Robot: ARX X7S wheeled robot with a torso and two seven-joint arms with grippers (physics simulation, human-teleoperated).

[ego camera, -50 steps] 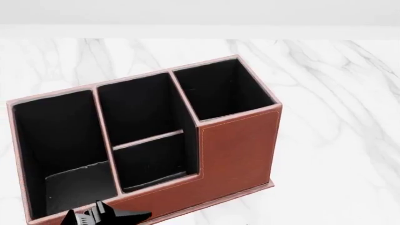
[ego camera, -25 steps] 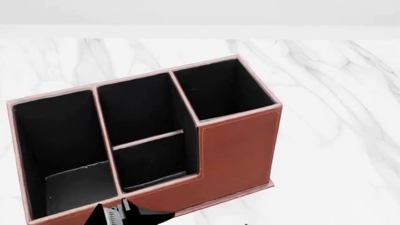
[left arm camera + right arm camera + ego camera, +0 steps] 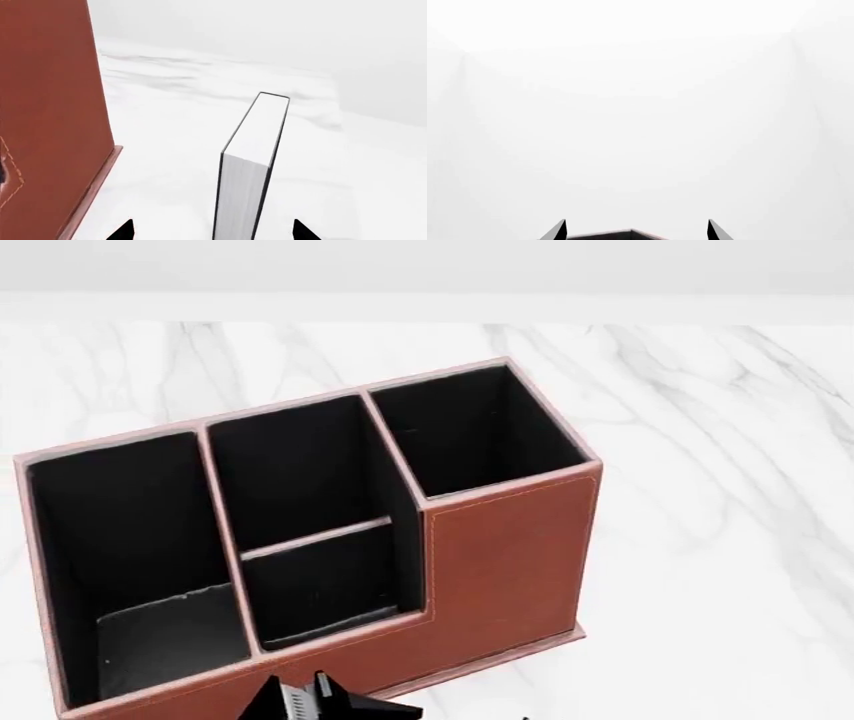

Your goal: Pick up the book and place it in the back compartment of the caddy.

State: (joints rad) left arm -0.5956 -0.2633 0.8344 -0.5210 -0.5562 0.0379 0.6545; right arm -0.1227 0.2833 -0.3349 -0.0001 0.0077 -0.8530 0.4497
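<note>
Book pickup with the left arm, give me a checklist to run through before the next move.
1. Left tool open: ok, tips apart.
2. Book between the tips: ok, standing on edge, centred.
3. Book gripped: not ok, no contact visible.
4. Clearance from caddy: ok, gap beside the book.
5. Back compartment free: ok, nothing visible inside.
6. Right tool out of the way: cannot tell; it is open, facing blank white.

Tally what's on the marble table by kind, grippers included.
Book: 1, standing on edge beside the caddy
Caddy: 1, compartments empty
Left gripper: 1, open around the book
Right gripper: 1, open, empty
Total: 4
</note>
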